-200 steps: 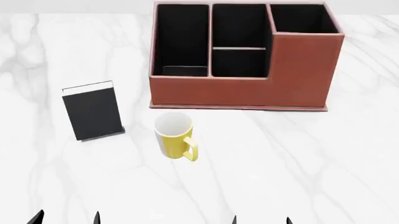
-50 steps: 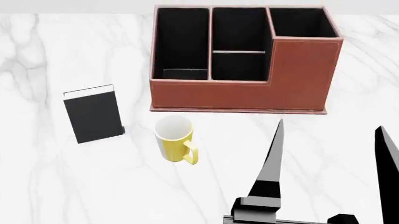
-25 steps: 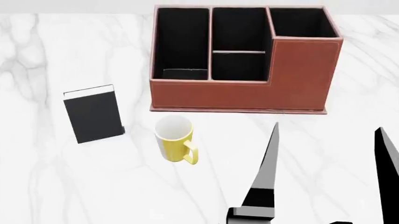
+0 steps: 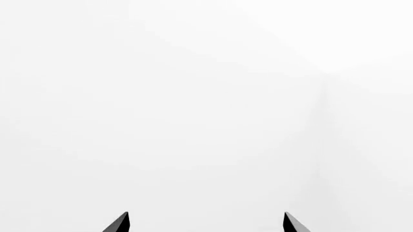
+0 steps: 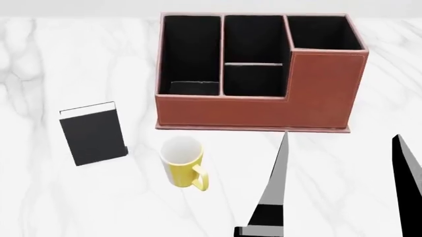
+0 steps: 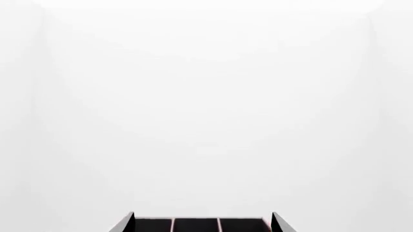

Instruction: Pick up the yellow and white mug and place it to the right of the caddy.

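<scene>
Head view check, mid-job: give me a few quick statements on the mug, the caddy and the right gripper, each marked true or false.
1. The yellow and white mug stands upright on the marble table, in front of the caddy. True.
2. The right gripper is shut on the mug. False: its jaws are spread wide and hold nothing, off to the mug's right.
3. The mug's handle points toward the caddy. False: it points toward the robot, away from the caddy.
4. A black block sits left of the mug, apart from it. True.
5. The mug sits inside a caddy compartment. False: it is on the table.
</scene>
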Available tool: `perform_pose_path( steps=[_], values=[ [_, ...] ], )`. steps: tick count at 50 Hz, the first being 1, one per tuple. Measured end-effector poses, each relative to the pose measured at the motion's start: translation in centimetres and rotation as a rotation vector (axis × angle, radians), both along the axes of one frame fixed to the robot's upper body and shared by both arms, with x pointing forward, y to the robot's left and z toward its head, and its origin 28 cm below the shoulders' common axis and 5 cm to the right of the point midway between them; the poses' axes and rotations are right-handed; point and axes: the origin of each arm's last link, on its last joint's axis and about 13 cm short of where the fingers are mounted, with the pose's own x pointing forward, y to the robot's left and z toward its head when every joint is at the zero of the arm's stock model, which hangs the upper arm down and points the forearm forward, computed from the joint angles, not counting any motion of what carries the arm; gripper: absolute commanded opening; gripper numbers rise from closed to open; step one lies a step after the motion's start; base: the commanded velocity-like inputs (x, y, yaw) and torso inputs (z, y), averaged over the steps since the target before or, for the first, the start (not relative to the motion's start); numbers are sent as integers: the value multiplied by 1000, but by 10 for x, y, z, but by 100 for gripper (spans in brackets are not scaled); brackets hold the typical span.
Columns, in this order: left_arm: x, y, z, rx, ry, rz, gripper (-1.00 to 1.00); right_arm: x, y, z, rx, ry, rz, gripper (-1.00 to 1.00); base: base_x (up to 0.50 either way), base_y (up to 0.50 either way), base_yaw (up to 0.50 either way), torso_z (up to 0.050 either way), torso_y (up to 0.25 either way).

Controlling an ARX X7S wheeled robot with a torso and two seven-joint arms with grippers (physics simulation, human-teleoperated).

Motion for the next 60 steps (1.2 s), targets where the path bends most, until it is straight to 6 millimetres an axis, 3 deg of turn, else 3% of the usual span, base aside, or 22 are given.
perform_pose_path(
  steps=[18, 60],
  values=[
    [5, -1, 0, 11, 11, -26, 100, -1, 0, 1, 21, 2, 20, 100, 368, -344, 0, 0, 0],
    [9, -2, 0, 18, 18, -45, 100, 0, -1, 0, 50, 9, 31, 100, 0, -59, 0, 0, 0]
  ],
)
